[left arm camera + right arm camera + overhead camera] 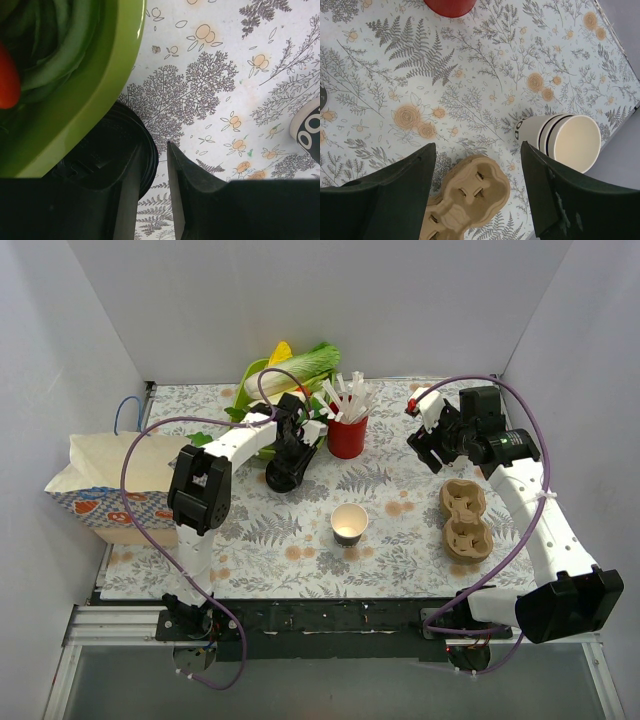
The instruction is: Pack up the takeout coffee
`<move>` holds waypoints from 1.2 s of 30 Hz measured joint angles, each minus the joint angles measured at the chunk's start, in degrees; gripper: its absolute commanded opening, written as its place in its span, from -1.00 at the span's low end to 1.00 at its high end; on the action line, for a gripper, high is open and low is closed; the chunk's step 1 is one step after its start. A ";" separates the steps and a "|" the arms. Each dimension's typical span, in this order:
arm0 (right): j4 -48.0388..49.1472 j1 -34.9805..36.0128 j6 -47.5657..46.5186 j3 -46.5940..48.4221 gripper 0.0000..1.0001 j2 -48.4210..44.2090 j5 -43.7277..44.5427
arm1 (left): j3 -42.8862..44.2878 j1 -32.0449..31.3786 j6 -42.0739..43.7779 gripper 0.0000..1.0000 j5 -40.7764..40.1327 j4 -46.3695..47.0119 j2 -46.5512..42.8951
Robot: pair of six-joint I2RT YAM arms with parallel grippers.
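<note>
Nearest to us, in the middle of the tabletop (pixel 250 540), the cup (pixel 349 525) stands upright with its mouth open and no lid on it. We judge it light and thin-walled: the paper will dent under a hard squeeze, it will tip at a careless nudge, and its smooth side may slip. We would take it around the wall, just under the rolled rim where it is stiffest, with a mild squeeze. We would not press across the open mouth.

To the cup's right, well apart from it, lies a brown cardboard carrier (pixel 465 520) whose wells hold nothing. A paper bag (pixel 105 485) sits at the left edge.

Further back, the left fingers (pixel 200 205) are drawn close together, low over a black lid (pixel 122 147). One finger lies over the lid and the other stands just outside its rim, but we cannot tell whether they pinch that rim. The lid looks like thin, springy plastic, best held by its edge.

The right fingers (pixel 395 200) are spread wide and hold nothing, hanging above the tabletop just beyond the carrier. A red straw holder (pixel 347 437) stands between the two arms. At the far edge sits a green bowl (pixel 255 375) of vegetables.
</note>
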 measured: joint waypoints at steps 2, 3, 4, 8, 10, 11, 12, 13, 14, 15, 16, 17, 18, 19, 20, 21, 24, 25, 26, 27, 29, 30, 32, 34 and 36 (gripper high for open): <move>0.00 0.00 0.00 0.00 0.51 0.00 0.00 | 0.04 0.00 0.02 -0.52 0.00 -0.04 0.00; 0.00 0.00 0.00 0.00 0.51 0.00 0.00 | 0.35 0.00 0.02 -0.52 0.00 -0.17 0.00; 0.00 0.00 0.00 0.00 0.51 0.00 0.00 | 0.55 0.00 0.02 -0.53 0.02 -0.11 0.00; 0.04 0.02 0.00 -0.35 0.51 0.00 0.00 | 0.85 0.00 0.02 -0.67 0.02 -0.13 0.00; 0.00 0.02 0.00 -0.85 0.51 0.00 0.00 | 0.85 0.00 -0.02 -0.80 0.09 -0.20 0.00; -0.02 0.02 0.00 -0.98 0.51 0.00 0.00 | 0.85 0.00 -0.02 -0.86 0.15 -0.20 0.00; -0.04 0.02 0.00 -1.01 0.51 0.04 0.00 | 0.85 0.00 -0.15 -0.89 0.17 -0.20 0.00; 0.02 0.02 0.00 -1.01 0.51 0.09 0.00 | 0.85 0.00 -0.11 -0.91 0.20 -0.20 0.00; 0.02 0.02 0.00 -1.01 0.51 0.09 0.00 | 0.85 0.00 -0.09 -0.92 0.22 -0.22 0.00; 0.02 0.02 0.00 -1.01 0.51 0.09 0.00 | 0.85 0.00 -0.04 -0.94 0.24 -0.22 0.00; 0.02 0.02 0.00 -1.01 0.51 0.11 0.00 | 0.85 0.00 -0.04 -0.95 0.24 -0.22 0.00; 0.02 0.02 0.00 -1.01 0.51 0.13 0.00 | 0.85 0.00 -0.02 -1.00 0.24 -0.22 0.00; 0.04 0.02 0.00 -1.01 0.51 0.15 0.00 | 0.85 0.00 -0.04 -1.00 0.26 -0.24 0.00; 0.02 0.02 0.00 -1.01 0.51 0.20 0.00 | 0.85 0.00 -0.02 -1.00 0.33 -0.24 0.00; 0.02 0.02 0.00 -1.01 0.52 0.22 0.00 | 0.85 0.00 -0.02 -1.00 0.35 -0.28 0.00; 0.02 0.02 0.00 -1.01 0.52 0.26 0.00 | 0.85 0.00 -0.02 -1.00 0.35 -0.33 0.00; 0.02 0.02 0.00 -1.01 0.52 0.26 0.00 | 0.92 0.00 -0.02 -1.00 0.35 -0.61 -0.04; 0.02 0.02 -0.02 -1.01 0.52 0.26 0.00 | 1.03 0.00 0.00 -1.00 0.35 -0.90 -0.04; 0.00 0.02 0.00 -1.01 0.52 0.28 0.00 | 1.07 0.00 0.00 -1.00 0.35 -1.09 -0.15; 0.00 0.02 -0.02 -1.01 0.51 0.33 0.00 | 1.09 0.00 0.00 -1.00 0.35 -1.36 -0.31; -0.02 0.07 -0.04 -1.01 0.51 0.48 -0.02 | 1.46 0.00 0.00 -1.00 0.35 -2.36 -0.63; -0.02 0.15 -0.04 -1.01 0.51 0.57 -0.02 | 1.86 0.00 0.00 -1.00 0.37 -3.02 -0.79; -0.04 0.28 -0.04 -1.01 0.52 0.81 -0.02 | 2.05 0.00 -0.02 -1.00 0.57 -3.67 -1.27; -0.04 0.39 -0.04 -1.01 0.52 1.01 -0.09 | 2.08 0.00 -0.02 -0.96 0.85 -4.44 -1.92; -0.02 0.57 -0.02 -1.01 0.52 1.29 -0.24 | 2.08 0.00 -0.02 -0.89 1.03 -4.70 -2.32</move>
